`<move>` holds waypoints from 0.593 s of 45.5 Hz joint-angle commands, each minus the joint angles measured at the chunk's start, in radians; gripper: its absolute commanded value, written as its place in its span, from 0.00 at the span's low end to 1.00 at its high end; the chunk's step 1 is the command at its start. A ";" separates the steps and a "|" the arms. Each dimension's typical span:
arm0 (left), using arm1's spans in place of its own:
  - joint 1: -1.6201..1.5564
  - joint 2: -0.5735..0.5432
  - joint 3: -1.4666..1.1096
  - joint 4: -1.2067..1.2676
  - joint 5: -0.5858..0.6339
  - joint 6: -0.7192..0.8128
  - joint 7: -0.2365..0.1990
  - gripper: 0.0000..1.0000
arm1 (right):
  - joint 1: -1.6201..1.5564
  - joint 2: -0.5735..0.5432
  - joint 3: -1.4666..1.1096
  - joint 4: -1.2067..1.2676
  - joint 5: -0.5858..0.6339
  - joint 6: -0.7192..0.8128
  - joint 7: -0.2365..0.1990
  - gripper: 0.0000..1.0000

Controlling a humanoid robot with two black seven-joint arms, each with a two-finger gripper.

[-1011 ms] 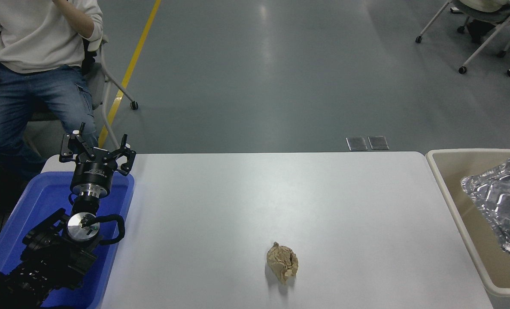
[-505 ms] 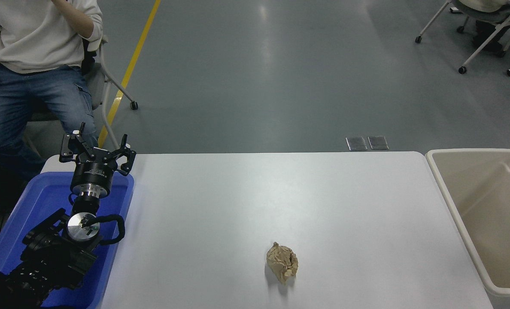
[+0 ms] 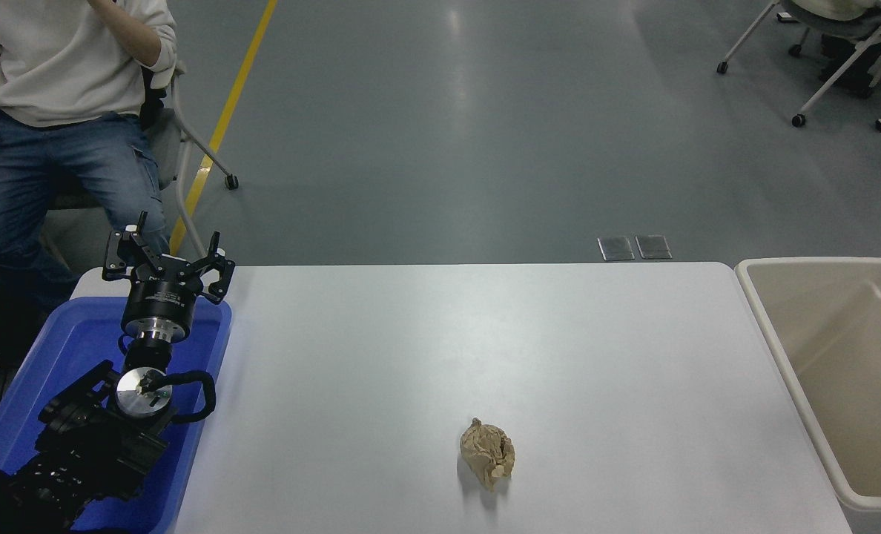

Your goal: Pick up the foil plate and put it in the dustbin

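A crumpled paper wad [image 3: 488,453] lay near on the white table [image 3: 426,348]. A blue tub [image 3: 77,348] sat left. A person [image 3: 47,111] sat far left.

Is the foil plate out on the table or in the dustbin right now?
Cannot tell. No foil plate shows on the white table, and the visible part of the cream dustbin looks bare; its right side is cut off.

Grey glossy floor [image 3: 440,133] beyond the white desk [image 3: 411,356], showing pale light reflections. Yellow floor line [image 3: 225,119] runs diagonally left of desk. Two metal floor plates [image 3: 634,248] just past desk's far edge. Wheeled chairs [image 3: 833,52] far right; seated person [image 3: 55,111] far left.
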 commanded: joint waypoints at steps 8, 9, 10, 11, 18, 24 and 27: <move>0.000 0.000 0.000 0.000 0.000 0.000 0.000 0.99 | 0.225 -0.101 -0.064 0.343 -0.250 0.011 0.001 1.00; 0.000 0.000 0.000 0.001 0.000 0.000 0.000 0.99 | 0.235 -0.110 -0.066 0.365 -0.253 0.012 0.001 1.00; 0.000 0.000 0.000 0.000 0.000 0.000 0.000 0.99 | 0.243 -0.118 -0.068 0.385 -0.256 0.012 0.001 1.00; 0.000 0.000 0.000 0.001 0.000 -0.002 0.000 0.99 | 0.251 -0.126 -0.071 0.403 -0.261 0.012 0.001 1.00; 0.000 0.000 0.000 0.000 0.000 -0.002 0.000 0.99 | 0.341 -0.140 -0.196 0.501 -0.310 0.034 0.001 1.00; -0.001 0.000 0.000 0.000 0.000 -0.002 0.000 0.99 | 0.421 -0.146 -0.301 0.566 -0.317 0.066 0.003 1.00; 0.000 0.000 0.000 0.000 0.001 -0.002 0.000 0.99 | 0.458 -0.144 -0.337 0.587 -0.317 0.086 0.005 1.00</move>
